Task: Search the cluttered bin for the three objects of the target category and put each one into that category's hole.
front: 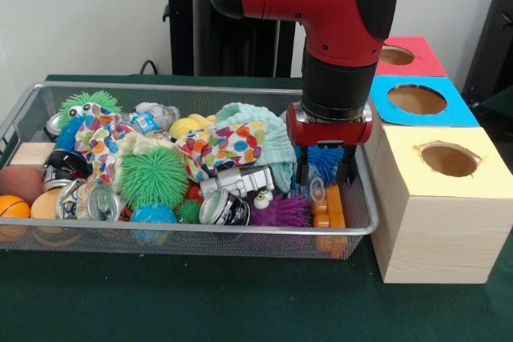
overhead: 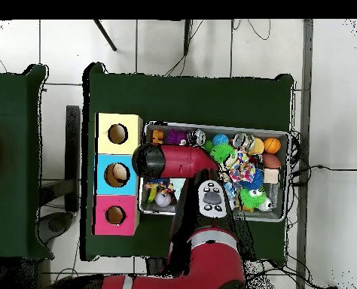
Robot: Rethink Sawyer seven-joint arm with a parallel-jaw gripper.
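1. Green cloth covers the table at the front edge, and on it stand a wire-mesh bin and, to its right in the front view, a row of three wooden boxes.
2. Nearest of these is the yellow-topped box, then the blue-topped box, then the red-topped box; each has a round hole in its top.
3. Only the front view shows the bin's contents clearly: a green spiky ball, a purple spiky toy, crushed drink cans, a multicoloured spotted cloth and an orange ball.
4. Both views show the boxes lined up along one short end of the bin, and the red arm reaching across over that end.
5. From above, the arm hides the jaws altogether.
6. In the front view the jaws are down inside the bin at its box-side end, parted, with a blue spiky ball between the two black fingers.
7. Whether the fingers actually press on the ball cannot be told.
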